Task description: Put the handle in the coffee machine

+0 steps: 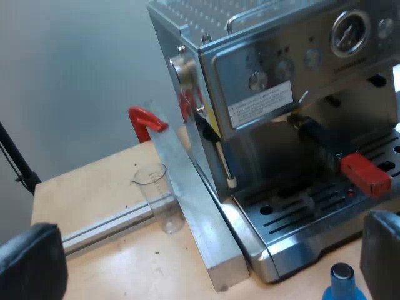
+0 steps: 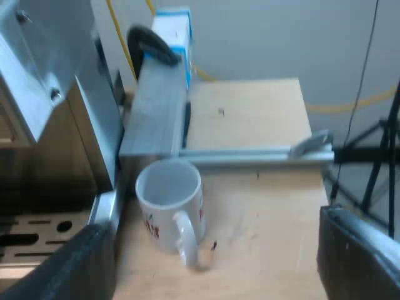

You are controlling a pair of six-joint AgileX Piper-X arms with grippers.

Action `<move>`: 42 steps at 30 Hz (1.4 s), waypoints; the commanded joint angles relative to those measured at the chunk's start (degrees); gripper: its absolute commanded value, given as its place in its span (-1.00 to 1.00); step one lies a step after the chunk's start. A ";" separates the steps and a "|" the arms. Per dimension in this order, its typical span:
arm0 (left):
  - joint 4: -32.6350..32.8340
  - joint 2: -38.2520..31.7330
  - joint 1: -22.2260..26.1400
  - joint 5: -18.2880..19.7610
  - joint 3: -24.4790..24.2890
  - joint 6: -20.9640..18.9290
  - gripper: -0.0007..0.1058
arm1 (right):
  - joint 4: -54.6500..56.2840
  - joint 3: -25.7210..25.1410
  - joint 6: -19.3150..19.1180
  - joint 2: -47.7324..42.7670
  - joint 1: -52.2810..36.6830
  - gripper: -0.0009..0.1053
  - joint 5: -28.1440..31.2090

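Observation:
The espresso machine (image 1: pixel 281 94) stands on the wooden table, and its metal side (image 2: pixel 56 94) also shows in the right wrist view. The holder's dark handle (image 1: pixel 322 144) sticks out from the machine's front, over the drip tray (image 1: pixel 300 212), and ends in red (image 1: pixel 365 174). My left gripper (image 1: pixel 212 262) is open and holds nothing; its fingers (image 1: pixel 31 262) hang near the table, short of the machine. My right gripper (image 2: pixel 212 269) is open and empty, with its fingers (image 2: pixel 69 265) to either side of a white mug (image 2: pixel 170 206).
A clear measuring glass (image 1: pixel 155 197) stands beside a metal block (image 1: pixel 187 206) along the machine's side. A blue tamper (image 1: pixel 342 282) sits near the drip tray's corner. A red clamp (image 1: pixel 147 120), a black clamp (image 2: pixel 153 44) and aluminium rails (image 2: pixel 250 153) lie on the table.

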 commanded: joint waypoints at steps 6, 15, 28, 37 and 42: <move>-0.32 -5.70 -0.04 0.10 -0.23 1.33 0.83 | 0.25 -0.31 -0.98 -10.20 -0.16 0.31 6.30; 3.18 -7.76 -0.04 0.10 -0.23 1.36 0.83 | 3.55 -2.07 -4.72 -12.33 0.04 0.31 4.25; -3.41 -7.89 2.81 1.29 6.70 -3.96 0.83 | -2.39 6.63 -3.39 -12.20 0.04 0.31 -11.31; -11.05 -7.78 2.39 -4.19 17.28 -4.98 0.83 | -7.02 16.28 -0.04 -12.09 0.04 0.31 -11.31; -11.91 -7.67 2.39 -5.47 22.10 -5.16 0.83 | -7.02 22.04 1.88 -11.98 0.04 0.31 -11.31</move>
